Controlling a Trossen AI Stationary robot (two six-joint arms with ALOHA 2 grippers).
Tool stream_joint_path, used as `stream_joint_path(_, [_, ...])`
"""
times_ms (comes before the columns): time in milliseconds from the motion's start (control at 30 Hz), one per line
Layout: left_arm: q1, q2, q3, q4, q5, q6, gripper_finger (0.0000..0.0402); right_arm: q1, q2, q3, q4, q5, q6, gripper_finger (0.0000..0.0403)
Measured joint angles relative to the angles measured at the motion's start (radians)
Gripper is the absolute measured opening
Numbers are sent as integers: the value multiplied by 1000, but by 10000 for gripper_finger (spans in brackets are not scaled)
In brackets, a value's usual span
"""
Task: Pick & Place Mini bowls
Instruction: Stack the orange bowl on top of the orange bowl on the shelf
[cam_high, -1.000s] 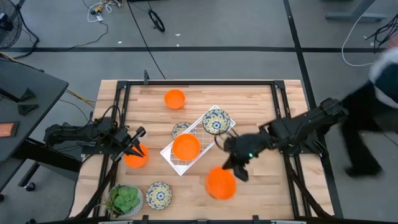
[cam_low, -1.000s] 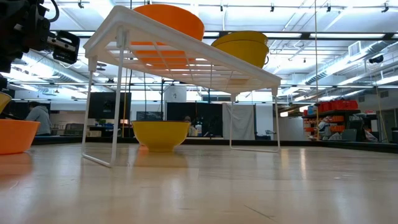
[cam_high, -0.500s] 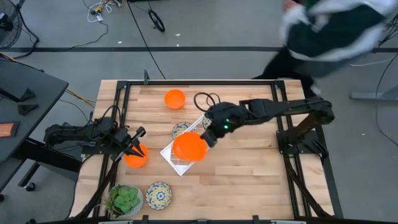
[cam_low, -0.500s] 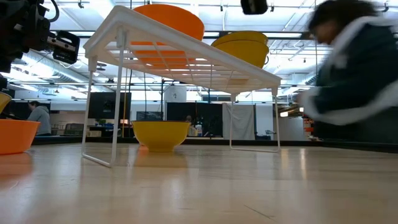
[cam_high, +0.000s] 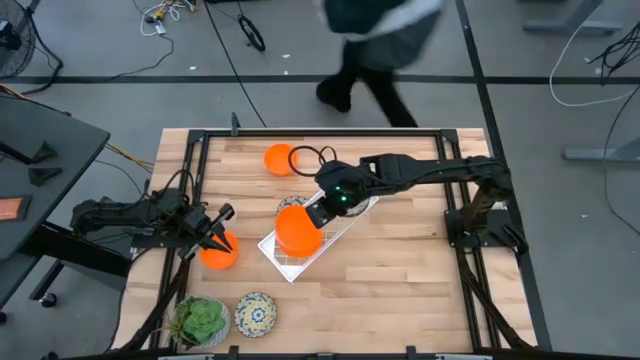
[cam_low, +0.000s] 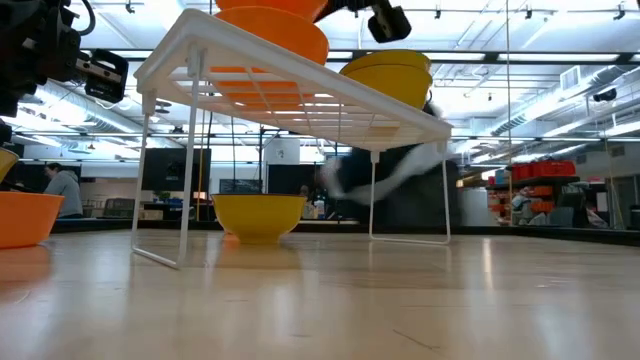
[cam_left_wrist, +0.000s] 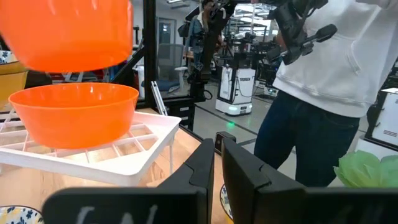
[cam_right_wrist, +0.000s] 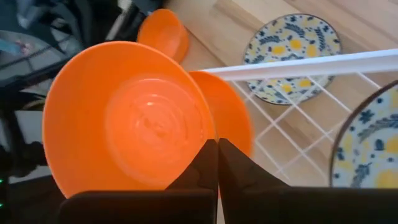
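My right gripper (cam_high: 316, 214) is shut on a plain orange mini bowl (cam_high: 297, 231) above the white wire rack (cam_high: 330, 238). Right beneath the held bowl (cam_right_wrist: 124, 124), a second orange bowl (cam_right_wrist: 231, 118) rests on the rack's grid. A floral bowl (cam_right_wrist: 373, 143) sits on the rack's far end, and another (cam_right_wrist: 292, 53) stands on the table under the rack. My left gripper (cam_high: 216, 232) waits at the left, shut and holding nothing, beside a further orange bowl (cam_high: 218, 253). My right gripper pinches the held bowl's rim (cam_right_wrist: 208, 138) between its two fingers, on the side nearest the wrist. The fingers slant down from the table's right. The bowl is tilted with its inside toward the wrist, clear of the orange bowl on the rack.
One orange bowl (cam_high: 280, 158) stands near the far edge. A floral bowl (cam_high: 255, 313) and a potted green plant (cam_high: 200, 321) sit at the near left. A person (cam_high: 375, 35) is walking just beyond the table's far edge. Bare wood lies on the near right.
My right gripper has carried the orange bowl from the table's near right toward the left and far edges, over the rack, rolling its wrist as it went. The bowl stays lifted clear. A person has walked from right to left behind the table.
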Motion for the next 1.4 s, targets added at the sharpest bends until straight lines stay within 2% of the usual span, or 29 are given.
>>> stream_joint_path(400, [0, 0, 0, 0, 0, 0, 37, -3, 45, 16, -89, 9, -14, 0])
stream_joint_path(800, [0, 0, 0, 0, 0, 0, 37, -11, 49, 16, -80, 11, -41, 0])
stream_joint_path(1400, [0, 0, 0, 1, 0, 0, 37, -16, 48, 16, -71, 10, -89, 46])
